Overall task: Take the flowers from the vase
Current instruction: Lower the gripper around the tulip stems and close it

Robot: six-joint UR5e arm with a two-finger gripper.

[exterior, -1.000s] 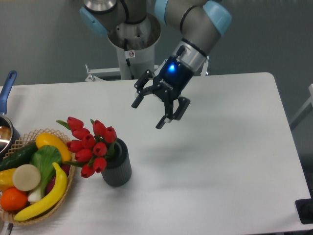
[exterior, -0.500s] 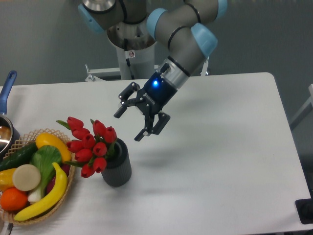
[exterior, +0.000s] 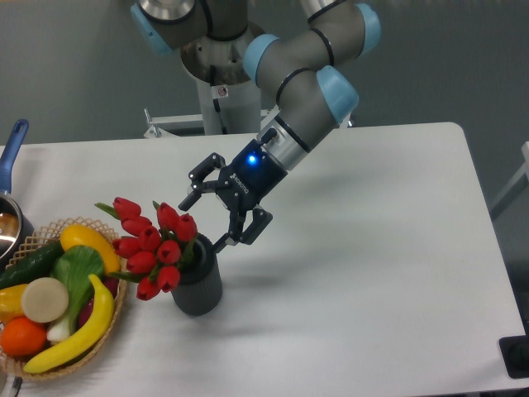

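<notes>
Claw [exterior: 210, 215] on my feed is spread wide with nothing in it, hanging just up and right of the vase [exterior: 198, 280]. One fingertip [exterior: 221, 244] looks right at the vase's rim, can't tell if it touches. Flowers [exterior: 150, 246] are sitting in the vase, leaning out to its left. Wicker basket [exterior: 101, 340] of fruit is just left of the vase.

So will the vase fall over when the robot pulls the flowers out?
It might. The vase is small, and the flowers spread wider than it and lean left toward the basket, so a sideways tug could probably tip it. The open gripper is just beside them; a straight upward pull looks safer. The vase's flat base should help.
</notes>
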